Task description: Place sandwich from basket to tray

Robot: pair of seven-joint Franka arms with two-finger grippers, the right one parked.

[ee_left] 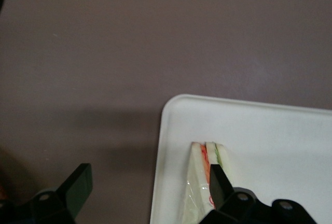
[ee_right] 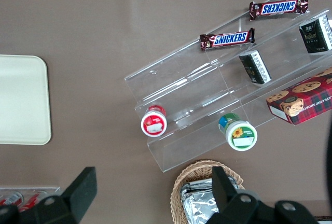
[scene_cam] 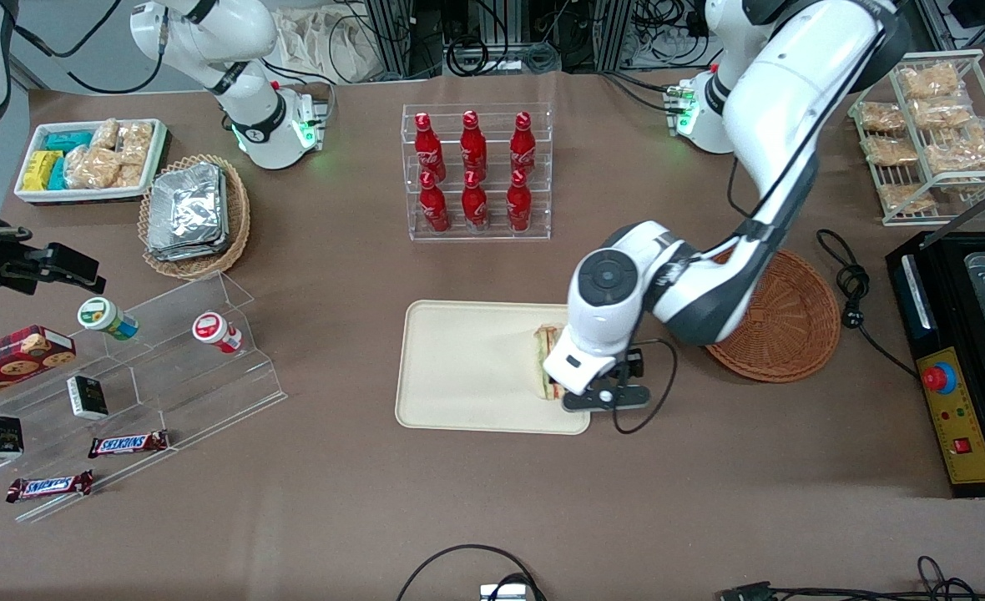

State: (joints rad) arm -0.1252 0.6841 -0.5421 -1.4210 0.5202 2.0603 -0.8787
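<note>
Bright, even overhead light on the brown desk (scene_cam: 492, 501), shadows soft and short; the arm throws a faint one across the tray (scene_cam: 467, 367). Wrist view is softer: the gripper (ee_left: 150, 187), fingers spread, looks blurred, with a dim shadow patch beside it

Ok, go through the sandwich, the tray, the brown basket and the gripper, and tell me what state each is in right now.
sandwich: lying on the tray near its edge, still wrapped.
tray: flat on the table, holding only the sandwich.
basket: empty, partly hidden by the arm.
gripper: open, well above the tray's edge, fingers raised clear of the sandwich and not clamping it.
</note>
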